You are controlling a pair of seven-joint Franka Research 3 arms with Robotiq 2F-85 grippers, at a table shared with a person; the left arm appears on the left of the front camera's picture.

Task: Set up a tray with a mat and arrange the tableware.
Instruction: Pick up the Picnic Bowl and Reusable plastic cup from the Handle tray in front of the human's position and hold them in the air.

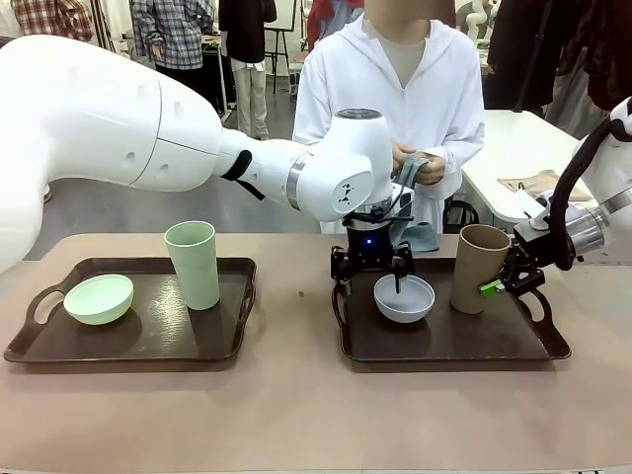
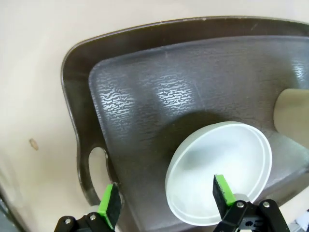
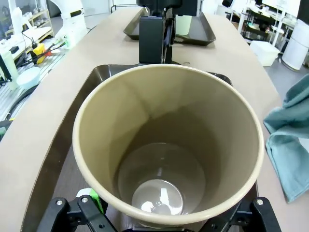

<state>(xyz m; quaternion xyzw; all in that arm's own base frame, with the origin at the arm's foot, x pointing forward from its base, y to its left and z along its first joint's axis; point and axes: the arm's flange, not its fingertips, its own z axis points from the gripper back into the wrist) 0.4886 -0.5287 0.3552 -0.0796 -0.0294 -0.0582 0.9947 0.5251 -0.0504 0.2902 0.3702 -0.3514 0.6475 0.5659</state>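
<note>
A white bowl and a tall brown cup stand on the right tray, which has a dark textured mat on its floor. My left gripper hangs open just over the bowl. One of its fingers is above the bowl's inside and the other is outside the rim. My right gripper stands open around the cup; whether its pads touch the cup I cannot tell. On the left tray sit a pale green bowl and a tall green cup.
A person in white stands at the far side of the table, hands holding a small grey-green cloth. A teal cloth lies behind the right tray, and the same teal cloth is beside it in the right wrist view. A bare strip of table separates the trays.
</note>
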